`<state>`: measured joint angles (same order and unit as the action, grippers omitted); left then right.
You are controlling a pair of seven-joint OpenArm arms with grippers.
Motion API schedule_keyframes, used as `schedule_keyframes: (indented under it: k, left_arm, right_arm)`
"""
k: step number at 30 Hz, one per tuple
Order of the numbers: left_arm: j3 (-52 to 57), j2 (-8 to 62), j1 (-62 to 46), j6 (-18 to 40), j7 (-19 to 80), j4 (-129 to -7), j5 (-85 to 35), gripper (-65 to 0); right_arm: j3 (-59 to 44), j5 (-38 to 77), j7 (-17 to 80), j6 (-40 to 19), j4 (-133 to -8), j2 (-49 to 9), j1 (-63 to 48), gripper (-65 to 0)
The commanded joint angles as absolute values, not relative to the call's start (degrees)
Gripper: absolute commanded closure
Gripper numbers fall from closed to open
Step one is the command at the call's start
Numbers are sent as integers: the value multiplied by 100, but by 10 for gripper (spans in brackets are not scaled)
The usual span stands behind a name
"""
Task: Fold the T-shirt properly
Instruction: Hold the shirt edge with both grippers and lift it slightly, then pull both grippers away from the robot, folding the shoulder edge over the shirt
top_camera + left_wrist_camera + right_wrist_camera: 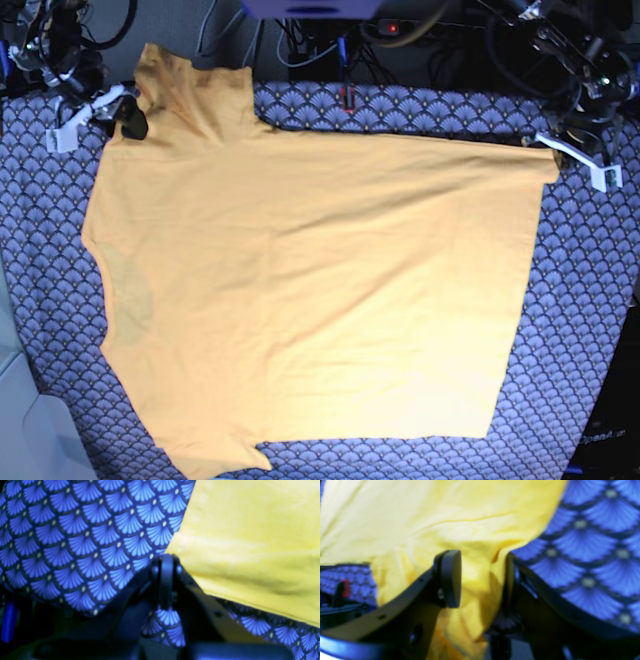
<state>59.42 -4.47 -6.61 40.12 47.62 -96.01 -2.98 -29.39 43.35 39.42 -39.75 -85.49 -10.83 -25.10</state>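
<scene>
The T-shirt [310,300] lies spread flat across most of the bench [590,330], which is covered in a blue cloth with a fan-shaped pattern. In the base view the shirt's collar side faces that view's left, one sleeve points up toward the far edge at the upper left, the other sleeve reaches the near edge at the lower left, and the straight hem runs down the right side. The left end effector [556,148] sits at the upper right corner of the shirt in the base view, at the hem corner. In the left wrist view the left end effector [165,558] has its two dark fingers [167,580] pressed together right at the corner of the yellow fabric [250,542], clamped on the shirt's edge, with the patterned cloth showing beneath. The right end effector [128,118] is at the upper left in the base view, beside the far sleeve near the shoulder. In the right wrist view the right end effector [482,577] has its fingers [451,577] spread apart, with bunched yellow fabric [445,517] filling the gap between them; the picture is blurred, so whether the pads press the cloth cannot be told.
</scene>
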Motion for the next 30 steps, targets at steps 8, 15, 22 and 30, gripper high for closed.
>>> schedule_keyframes:
  k: [8,15,22,30]
  left_arm:
    - [5947,-374,-611,4000,4646,-9701,-356,0]
    - [5947,-382,-611,4000,4655,-9745,-356,0]
    - [5947,-374,-611,4000,4892,-9903,-356,0]
    - [5947,-409,-330,4000,4963,-10123,-347,0]
  right_arm:
    - [-2958,4207,4163,-4000,-8576,-1024,-2501,-110]
    - [-2941,4207,4163,-4000,-8576,-1051,-2501,0]
    - [-2949,4207,4163,-4000,-8831,-1191,-2492,0]
    - [-2941,4207,4163,-4000,-9499,-1218,-2316,0]
